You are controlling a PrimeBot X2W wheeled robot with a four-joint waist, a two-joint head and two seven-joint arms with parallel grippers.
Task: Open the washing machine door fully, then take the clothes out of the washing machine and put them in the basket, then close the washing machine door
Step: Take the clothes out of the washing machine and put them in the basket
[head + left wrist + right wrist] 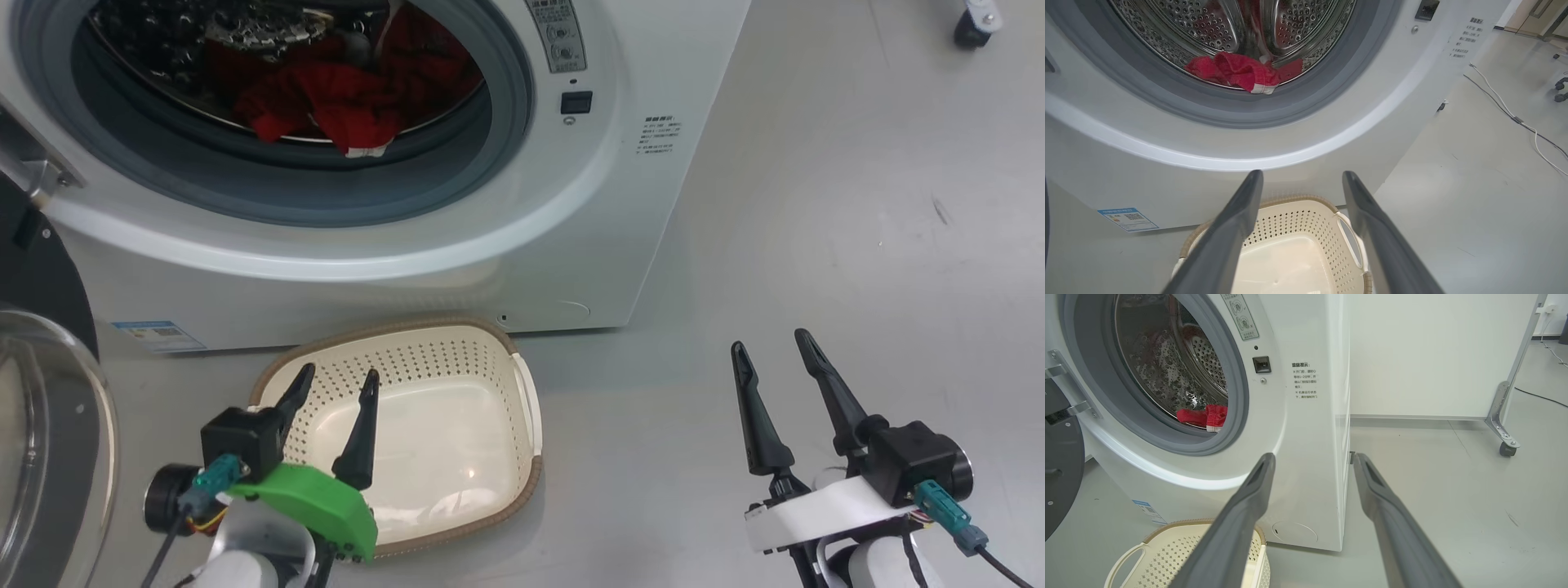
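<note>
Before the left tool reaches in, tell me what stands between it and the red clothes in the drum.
Nothing visible. The washing machine door stands aside at the left, and the clothes lie at the drum's front edge behind the grey rubber ring. The open left tool hovers over the basket.

Left tool (340,371) green-bracketed, right tool (770,340) white-bracketed (dark fingers (755,416) on both)

The head view looks steeply down at the front of the washing machine (571,212) and the basket (424,359), the left wrist view faces them from low and close, the right wrist view obliquely from farther right, all three sharing both.
</note>
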